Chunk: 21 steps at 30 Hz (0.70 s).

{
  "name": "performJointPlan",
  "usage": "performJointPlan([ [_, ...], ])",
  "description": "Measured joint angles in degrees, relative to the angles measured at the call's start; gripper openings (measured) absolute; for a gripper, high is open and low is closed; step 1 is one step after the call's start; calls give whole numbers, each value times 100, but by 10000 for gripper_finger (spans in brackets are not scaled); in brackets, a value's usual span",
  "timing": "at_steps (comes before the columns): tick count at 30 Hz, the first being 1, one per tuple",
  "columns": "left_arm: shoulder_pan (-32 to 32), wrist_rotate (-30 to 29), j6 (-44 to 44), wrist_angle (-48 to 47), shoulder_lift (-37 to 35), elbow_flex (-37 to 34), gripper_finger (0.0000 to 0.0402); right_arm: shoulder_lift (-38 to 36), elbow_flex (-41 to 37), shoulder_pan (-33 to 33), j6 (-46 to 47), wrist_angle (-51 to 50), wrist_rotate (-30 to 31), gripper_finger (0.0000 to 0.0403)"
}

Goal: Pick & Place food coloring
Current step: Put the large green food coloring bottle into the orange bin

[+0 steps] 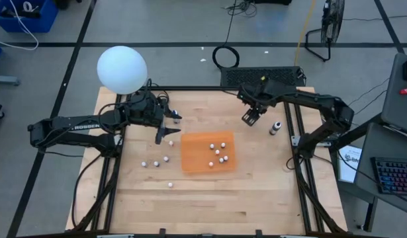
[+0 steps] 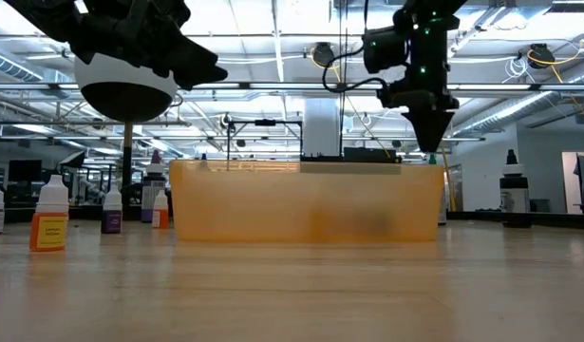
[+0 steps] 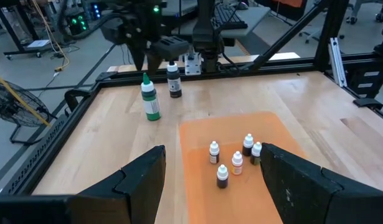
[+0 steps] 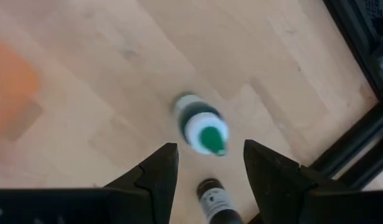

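The food coloring bottles stand upright on their bases. Several tiny white-topped ones (image 1: pixel 217 152) are on the orange mat (image 1: pixel 196 162), and several more (image 1: pixel 161 160) stand on the wood to its left. A green bottle (image 4: pixel 202 129) stands near the table's far right, with a dark bottle (image 1: pixel 274 127) beside it. My right gripper (image 4: pixel 210 146) hovers open above the green bottle, pointing down, with its fingers on either side and apart from it. My left gripper (image 1: pixel 165 132) is open over the wood at the mat's far left corner and looks across the mat (image 3: pixel 241 134).
A big white globe (image 1: pixel 122 69) sits over the left arm at the table's far left. A black frame rail (image 1: pixel 292 142) runs along the right side close to the dark bottle (image 3: pixel 174 81). Bare wood (image 1: pixel 210 205) stretches across the near half.
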Motion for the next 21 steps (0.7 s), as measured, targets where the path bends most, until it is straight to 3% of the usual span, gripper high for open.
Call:
performJointPlan([
  [10,203,56,-6,-304,-192,0,257,0,-419,-353,-171,445,-216,171],
  [14,470,295,145,-916,-771,-80,257,1,-593,-335,-197,599,-324,171],
  [21,734,309,-187,-573,-2298,-1188,257,0,-791,-340,-271,748,-317,171],
])
